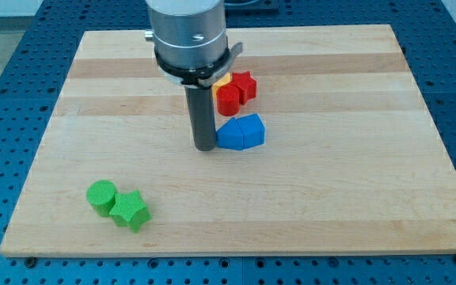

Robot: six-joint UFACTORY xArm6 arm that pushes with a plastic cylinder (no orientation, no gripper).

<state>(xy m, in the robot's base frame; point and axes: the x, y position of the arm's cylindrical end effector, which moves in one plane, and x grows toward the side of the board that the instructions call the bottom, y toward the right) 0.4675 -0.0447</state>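
Pale wood forms the bench (331,198), a board lying on a blue perforated surface (22,79). My tip (205,147) rests at the left edge of the blue block (241,133) — touching or very nearly so; there is no gripper, only the dark rod. Just above the blue block sit a red cylinder (229,99) and a red star (245,84), packed together, with a yellow block (222,81) partly hidden behind them. Well away toward the view's bottom left of the blue block lie a green cylinder (100,196) and a green star (130,211) — touching.
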